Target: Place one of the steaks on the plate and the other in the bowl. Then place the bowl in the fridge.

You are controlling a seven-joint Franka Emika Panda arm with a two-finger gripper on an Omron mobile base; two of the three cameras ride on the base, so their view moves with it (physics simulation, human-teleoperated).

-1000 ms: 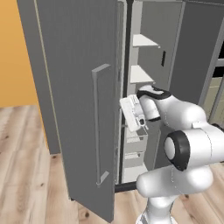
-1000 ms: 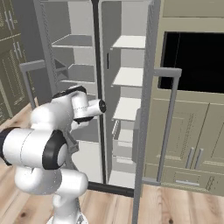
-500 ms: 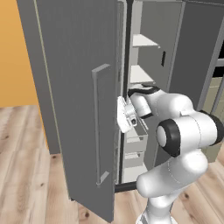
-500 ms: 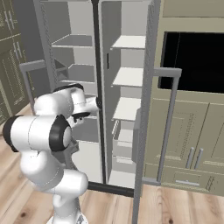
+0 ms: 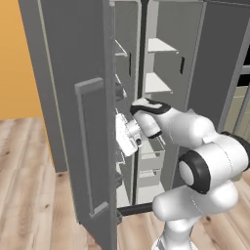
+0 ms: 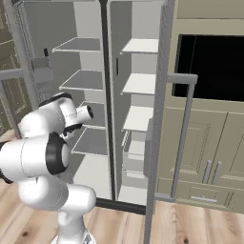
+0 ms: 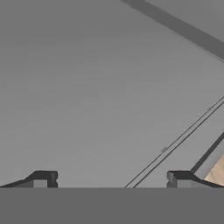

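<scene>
In the left base view we see a wooden floor (image 5: 29,185) at the bottom left and an orange wall (image 5: 17,63) at the upper left. The fridge (image 5: 161,73) fills the middle and top of the picture, and it stands open. Its big grey left door (image 5: 73,97) takes up the left middle, with a long handle (image 5: 85,151) running down it. White shelves (image 5: 158,46) show inside at the upper middle. Our gripper (image 5: 123,135) sits in the middle of the picture, just beside the inner side of that door, pointing left at it. We cannot tell from here how wide it is.

In the right base view the wooden floor (image 6: 200,224) runs along the bottom. Pale green cabinets (image 6: 209,157) fill the right side, with a black oven window (image 6: 209,71) above them. The fridge (image 6: 100,62) is in the middle and left, both doors open, with bare white shelves (image 6: 138,83) inside. The right door (image 6: 159,119) stands edge-on in the middle.

In the hand view a flat grey fridge surface (image 7: 87,87) is very close in front of us. Our gripper (image 7: 111,180) is wide open at the bottom, its two dark fingertips (image 7: 43,178) far apart, with nothing between them. A bit of wooden floor (image 7: 216,173) peeks in at the lower right.
</scene>
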